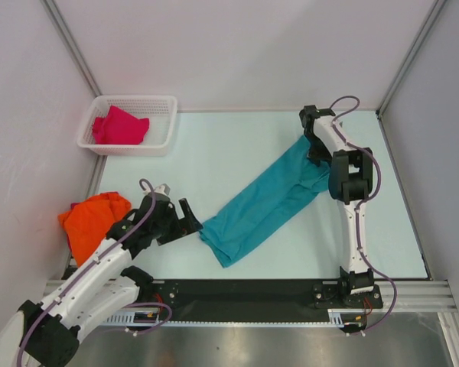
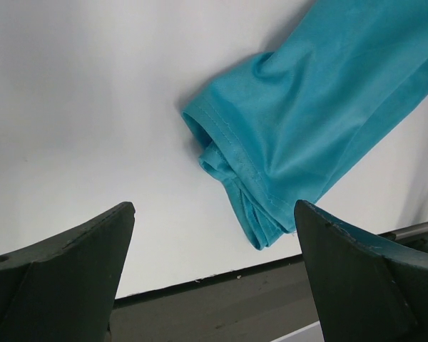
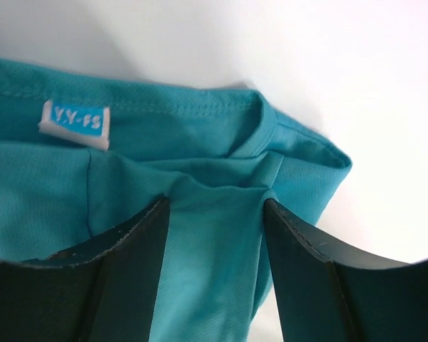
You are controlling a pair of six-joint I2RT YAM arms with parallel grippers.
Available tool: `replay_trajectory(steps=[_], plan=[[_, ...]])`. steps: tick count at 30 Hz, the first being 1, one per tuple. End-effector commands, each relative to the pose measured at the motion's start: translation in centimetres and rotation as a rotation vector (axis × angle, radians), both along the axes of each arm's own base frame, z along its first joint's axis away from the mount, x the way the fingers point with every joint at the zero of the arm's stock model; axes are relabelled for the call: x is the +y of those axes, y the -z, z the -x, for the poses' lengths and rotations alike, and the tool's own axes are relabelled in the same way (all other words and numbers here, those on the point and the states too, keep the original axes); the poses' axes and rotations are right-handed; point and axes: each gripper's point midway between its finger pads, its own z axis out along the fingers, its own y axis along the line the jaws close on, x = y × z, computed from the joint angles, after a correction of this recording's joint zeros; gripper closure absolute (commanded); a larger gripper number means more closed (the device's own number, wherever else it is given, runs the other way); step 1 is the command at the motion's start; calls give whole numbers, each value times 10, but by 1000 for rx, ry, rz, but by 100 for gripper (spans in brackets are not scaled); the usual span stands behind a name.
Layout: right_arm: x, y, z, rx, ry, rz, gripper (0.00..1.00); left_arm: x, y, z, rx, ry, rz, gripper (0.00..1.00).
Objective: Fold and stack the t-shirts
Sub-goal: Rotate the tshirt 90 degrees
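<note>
**Two claws, three t-shirts, none of them gripped**

The right claw (image 3: 215, 206) is part open over a fold of the teal t-shirt (image 1: 264, 202) just below its collar, near one white label (image 3: 75, 122). The left claw (image 2: 214, 206) is spread wide with nothing between its fingers, and sits just beside the teal t-shirt's near, hemmed end. That shirt lies drawn out in a long diagonal band across the table (image 1: 214, 153). In the top view the right arm (image 1: 350, 180) covers its far end. There are three shirts, one of each colour. The orange t-shirt (image 1: 92, 222) is crumpled well to the left of the teal one, its edge partly hidden by the left arm (image 1: 126, 241). The magenta t-shirt (image 1: 121, 126) lies far left of the teal one, bunched inside the single white basket (image 1: 164, 103).
</note>
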Motion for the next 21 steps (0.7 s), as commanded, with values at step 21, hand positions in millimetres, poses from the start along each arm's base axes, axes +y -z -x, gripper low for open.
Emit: replay_trajectory(steps=[21], plan=[[80, -69, -50, -351, -114, -23, 36, 4, -7, -12, -49, 14, 44, 0]])
